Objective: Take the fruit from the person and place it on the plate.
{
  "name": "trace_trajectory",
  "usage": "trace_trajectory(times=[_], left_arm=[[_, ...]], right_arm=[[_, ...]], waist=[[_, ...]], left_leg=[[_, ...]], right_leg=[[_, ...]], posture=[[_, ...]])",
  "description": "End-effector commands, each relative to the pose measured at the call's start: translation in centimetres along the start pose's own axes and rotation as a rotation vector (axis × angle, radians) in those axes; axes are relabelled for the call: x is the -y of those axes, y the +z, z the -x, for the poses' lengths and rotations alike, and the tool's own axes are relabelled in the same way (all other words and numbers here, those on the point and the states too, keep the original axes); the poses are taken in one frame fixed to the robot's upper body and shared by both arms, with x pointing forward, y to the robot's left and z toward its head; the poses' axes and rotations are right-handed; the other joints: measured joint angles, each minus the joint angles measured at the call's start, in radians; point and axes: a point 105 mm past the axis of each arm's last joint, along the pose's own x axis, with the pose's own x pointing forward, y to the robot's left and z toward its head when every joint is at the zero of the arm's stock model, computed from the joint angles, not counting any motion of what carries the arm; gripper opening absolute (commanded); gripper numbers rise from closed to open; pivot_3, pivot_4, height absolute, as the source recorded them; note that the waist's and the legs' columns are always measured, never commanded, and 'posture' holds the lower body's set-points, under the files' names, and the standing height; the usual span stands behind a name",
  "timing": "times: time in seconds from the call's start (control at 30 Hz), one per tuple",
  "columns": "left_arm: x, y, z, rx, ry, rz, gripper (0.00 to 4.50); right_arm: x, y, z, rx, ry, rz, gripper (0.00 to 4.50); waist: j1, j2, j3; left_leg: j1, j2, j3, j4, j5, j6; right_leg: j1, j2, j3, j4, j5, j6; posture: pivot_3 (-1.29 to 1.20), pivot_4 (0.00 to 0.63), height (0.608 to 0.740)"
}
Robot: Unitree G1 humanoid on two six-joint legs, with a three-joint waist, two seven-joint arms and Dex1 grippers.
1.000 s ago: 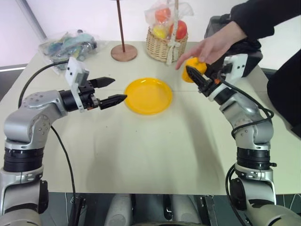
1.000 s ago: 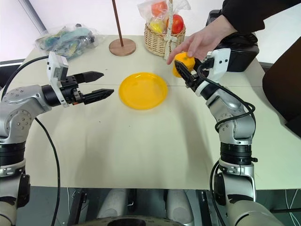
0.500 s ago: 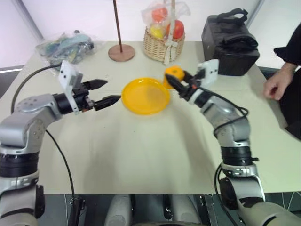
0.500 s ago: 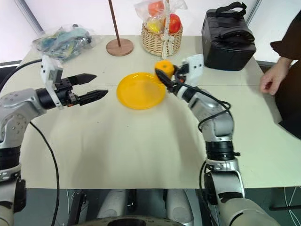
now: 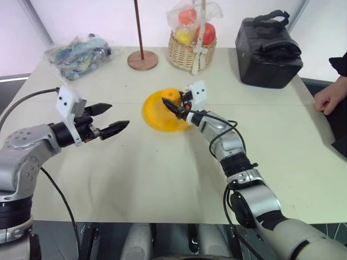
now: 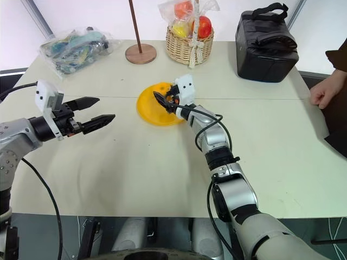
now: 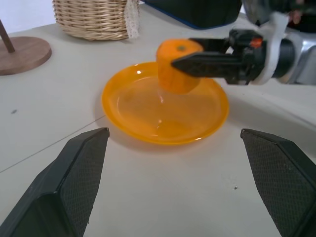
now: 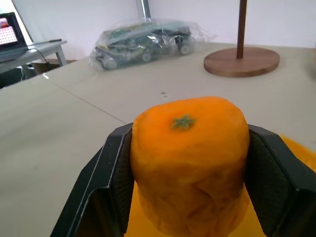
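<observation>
The right end effector (image 5: 169, 106) is clenched on the fruit (image 5: 171, 96), an orange with a small green stem mark on top, its two black fingers (image 8: 109, 183) pressing on opposite sides. In the left wrist view the fruit (image 7: 176, 65) hangs over the middle of the plate (image 7: 123, 101); whether its underside touches the glossy yellow surface cannot be told. In the head views the fruit sits over the plate's (image 5: 153, 116) 12 o'clock half, and the right arm reaches in from the plate's 4 o'clock side.

The left end effector (image 5: 108, 118) is released, its fingers (image 7: 73, 177) spread wide apart with nothing between them. It hovers above the desk (image 5: 162, 173) at about 9 o'clock from the plate, well apart from it, and points toward the plate.

At 12 o'clock from the plate, near the far edge of the desk, stands a wicker basket (image 5: 188, 51) holding plastic-wrapped red and yellow fruit. A round brown wooden stand base (image 5: 143, 59) with a thin upright rod sits at about 11 o'clock. A clear bag of mixed items (image 5: 78, 53) lies at about 10 o'clock, near the far left corner. A black bag (image 5: 269, 50) rests at about 2 o'clock. The person's hand (image 5: 328, 99) lies on the desk's right edge at about 3 o'clock, well apart from the plate, with a dark sleeve above it.
</observation>
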Motion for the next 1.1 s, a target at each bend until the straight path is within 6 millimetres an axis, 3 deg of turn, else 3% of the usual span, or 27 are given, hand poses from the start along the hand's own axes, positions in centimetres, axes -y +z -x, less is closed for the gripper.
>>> trace_trajectory(times=[0.03,0.1,0.2,0.3,0.43,0.5,0.63,0.77,0.93,1.1], left_arm=[[0.2,1.2,0.3,0.043,0.011,-0.024,4.5],[0.3,1.2,0.3,0.046,0.013,-0.022,4.5],[0.1,0.9,0.2,0.046,0.02,-0.018,4.5],[-0.1,1.0,0.2,0.047,0.023,-0.015,4.5],[-0.2,1.0,0.2,0.047,0.024,-0.015,4.5],[-0.5,0.9,0.4,0.044,0.035,-0.013,4.5],[-1.4,0.7,0.9,0.051,0.089,-0.014,4.5],[-3.7,0.1,1.4,0.128,0.253,-0.006,4.5],[-4.0,-1.7,1.2,0.145,0.315,0.029,4.5],[-3.7,-3.1,0.8,0.143,0.34,0.065,4.5]], right_arm=[[0.5,1.9,-0.6,0.068,-0.016,0.052,2.45],[0.8,1.3,-0.5,0.055,-0.012,0.067,3.47],[1.1,1.1,-0.5,0.055,-0.008,0.057,4.47],[1.0,1.5,-0.5,0.067,-0.01,0.078,4.47],[0.6,3.8,-0.3,0.128,0.014,0.106,4.47],[0.4,6.9,0.4,0.209,0.031,0.118,4.47],[0.9,10.7,2.8,0.276,0.035,0.143,4.47],[3.8,9.2,7.0,0.174,-0.024,0.225,4.47],[8.3,5.9,10.9,0.041,-0.185,0.244,4.47],[11.3,3.8,13.5,-0.01,-0.326,0.227,4.47]], waist=[[0.0,0.0,0.0],[-0.001,0.0,0.0],[-0.001,0.0,0.0],[-0.001,0.0,0.0],[-0.001,0.0,0.0],[0.0,0.001,0.0],[0.005,0.001,0.0],[0.013,-0.001,-0.001],[0.002,0.0,0.0],[0.001,0.0,0.0]], left_leg=[[0.0,0.0,0.0,0.0,0.0,0.0],[0.0,0.0,0.0,0.0,0.0,0.0],[0.0,0.0,0.0,0.0,0.0,0.0],[0.0,0.0,0.0,0.0,0.0,0.0],[0.0,0.0,0.0,0.0,0.0,0.0],[0.0,0.0,0.0,0.0,0.0,0.0],[0.0,0.0,-0.001,0.0,0.0,0.0],[0.0,0.0,-0.001,0.0,0.0,0.0],[0.001,0.0,0.001,0.0,0.0,0.0],[0.002,0.0,0.001,-0.001,0.0,0.0]], right_leg=[[0.0,0.0,0.0,0.0,0.0,0.0],[0.0,0.0,0.0,0.0,0.0,0.0],[0.0,0.0,0.0,0.0,0.0,0.0],[0.0,0.0,0.0,0.0,0.0,0.0],[0.0,0.0,0.0,0.0,0.0,0.0],[0.0,0.0,0.0,0.0,0.0,0.0],[0.0,0.0,0.0,0.0,0.0,0.0],[0.002,-0.001,-0.002,-0.002,0.0,0.0],[0.002,-0.001,-0.001,-0.001,0.0,0.0],[0.002,0.0,-0.001,-0.001,0.0,0.0]], posture=[[0.0,0.15,0.74],[0.0,0.15,0.74],[0.0,0.15,0.74],[0.0,0.15,0.74],[0.0,0.15,0.74],[0.0,0.15,0.74],[0.0,0.15,0.74],[0.0,0.15,0.74],[0.0,0.15,0.74],[0.0,0.15,0.74]])
